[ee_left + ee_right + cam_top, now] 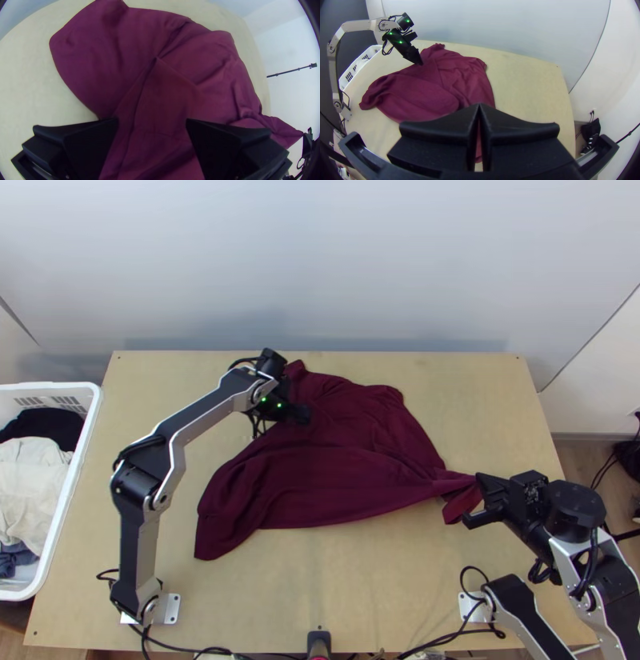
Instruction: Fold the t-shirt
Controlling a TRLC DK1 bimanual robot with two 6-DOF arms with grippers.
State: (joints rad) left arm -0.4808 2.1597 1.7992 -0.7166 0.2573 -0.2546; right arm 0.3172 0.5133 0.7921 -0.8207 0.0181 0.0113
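The dark red t-shirt (344,452) lies bunched and wrinkled across the middle of the table, one end drawn out toward the right arm. My left gripper (302,414) is over the shirt's upper left part; in the left wrist view the left gripper (151,121) is open, with the shirt (166,86) beneath and between its fingers. At the shirt's right end is my right gripper (478,498), shut on a pulled-up corner. In the right wrist view the right gripper (479,106) has its fingertips together, and the shirt (420,96) stretches away beyond them.
A white basket (90,420) holding dark and light clothes stands left of the table. Bare wood (472,404) lies to the right of the shirt and along the near side. A pale wall (320,260) rises behind the far edge.
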